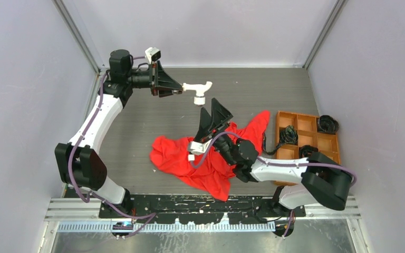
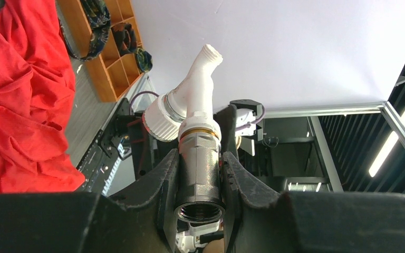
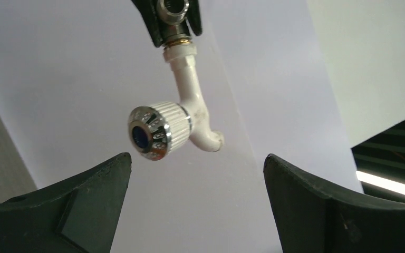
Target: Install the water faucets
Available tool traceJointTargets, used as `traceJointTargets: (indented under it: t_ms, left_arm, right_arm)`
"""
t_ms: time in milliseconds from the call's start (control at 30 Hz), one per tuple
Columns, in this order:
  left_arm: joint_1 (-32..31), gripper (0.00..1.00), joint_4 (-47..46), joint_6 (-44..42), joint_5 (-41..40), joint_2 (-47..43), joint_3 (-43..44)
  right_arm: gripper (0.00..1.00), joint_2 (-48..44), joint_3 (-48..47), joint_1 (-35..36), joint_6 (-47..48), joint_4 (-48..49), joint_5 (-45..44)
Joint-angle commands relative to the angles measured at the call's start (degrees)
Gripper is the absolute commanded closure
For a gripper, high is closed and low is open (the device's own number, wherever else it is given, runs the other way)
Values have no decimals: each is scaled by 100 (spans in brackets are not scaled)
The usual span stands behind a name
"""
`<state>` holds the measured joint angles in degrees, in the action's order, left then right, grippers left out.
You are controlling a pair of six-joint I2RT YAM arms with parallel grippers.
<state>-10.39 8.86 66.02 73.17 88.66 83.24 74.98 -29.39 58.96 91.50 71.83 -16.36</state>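
Hidden: in the top view the held end of the water faucet (image 1: pixel 198 89) disappears inside the left jaws. The right arm (image 1: pixel 274 168) covers part of the red cloth (image 1: pixel 205 158) and the near corner of the orange tray (image 1: pixel 298 114).
Cut off: the left wrist view shows only a slice of the cloth (image 2: pixel 16 95) and of the tray (image 2: pixel 103 79). The right wrist view crops the left jaws at its top edge.
Hard to make out: the knob's blue mark faces only the right wrist camera.
Water faucet: it hangs in the air over the far middle of the surface (image 1: pixel 274 89), touching neither surface nor cloth.
Left jaws: narrow, clamped on the fitting from both sides. The white body (image 2: pixel 198 89), knob and spout stick out past their tips, with a brassy ring at the joint.
Right jaws: spread wide and holding nothing, raised over the cloth and aimed at the faucet (image 3: pixel 190 105). The knob lies just beyond their tips, off-centre between them and apart from both.
Tray: at the right edge of the surface, with black coiled parts (image 1: pixel 287 134) in its compartments.
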Motion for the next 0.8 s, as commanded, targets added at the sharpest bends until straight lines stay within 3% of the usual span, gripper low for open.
traceJointTargets:
  t_ms: [0, 300, 767]
  left_arm:
    - [16, 100, -216, 86, 168, -3, 295]
    - [15, 100, -295, 148, 234, -17, 306]
    - [11, 100, -444, 174, 267, -56, 140]
  right_arm:
    - [0, 355, -413, 78, 1040, 1724, -174]
    - [0, 1079, -974, -209, 1317, 1992, 203]
    - [0, 1720, -1458, -699, 1362, 1549, 519]
